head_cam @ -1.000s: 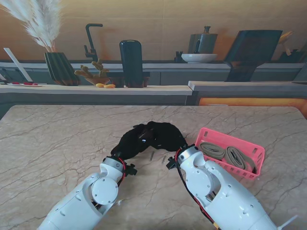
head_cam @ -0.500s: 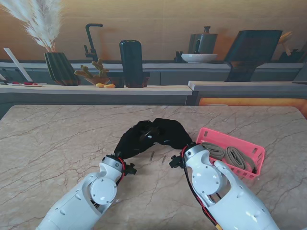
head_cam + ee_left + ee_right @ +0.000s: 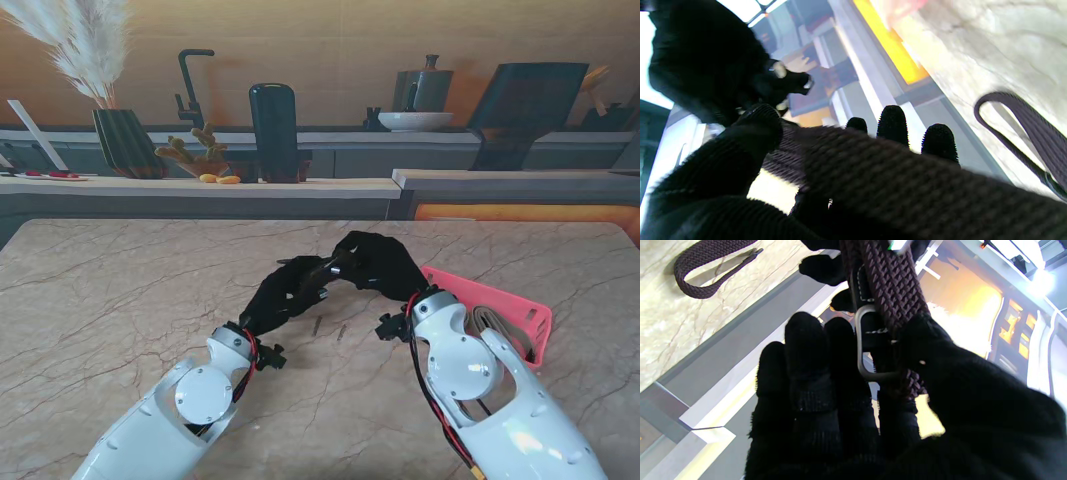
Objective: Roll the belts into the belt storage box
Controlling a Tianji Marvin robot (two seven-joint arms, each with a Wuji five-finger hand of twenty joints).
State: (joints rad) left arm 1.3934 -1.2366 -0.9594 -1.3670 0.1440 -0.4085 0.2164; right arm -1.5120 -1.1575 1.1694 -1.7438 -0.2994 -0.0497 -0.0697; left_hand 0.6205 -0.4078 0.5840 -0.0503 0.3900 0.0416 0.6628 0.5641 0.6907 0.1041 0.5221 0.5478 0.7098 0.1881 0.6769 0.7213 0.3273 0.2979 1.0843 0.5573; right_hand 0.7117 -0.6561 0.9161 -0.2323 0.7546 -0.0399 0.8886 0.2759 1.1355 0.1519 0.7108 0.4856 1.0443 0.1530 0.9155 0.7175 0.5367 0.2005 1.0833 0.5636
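A dark braided belt (image 3: 893,283) with a metal buckle (image 3: 862,343) hangs lifted beside the pink storage box (image 3: 510,305) holding rolled belts.

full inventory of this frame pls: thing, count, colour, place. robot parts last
belt: 1, dark braided, metal buckle, held between both hands; its looped end lies on the table
belt storage box: 1, pink, table, right side, partly hidden by the right arm
rolled belt: at least 1, tan, in the box; the rest is hidden
table: 1, beige marble
small dark pieces: 2, on the table between the arms; too small to identify
counter items: feather vase, black cylinder, bowl, far side
left hand: black glove, part open, belt across its fingers, table centre
right hand: black glove, shut on belt, beside the box
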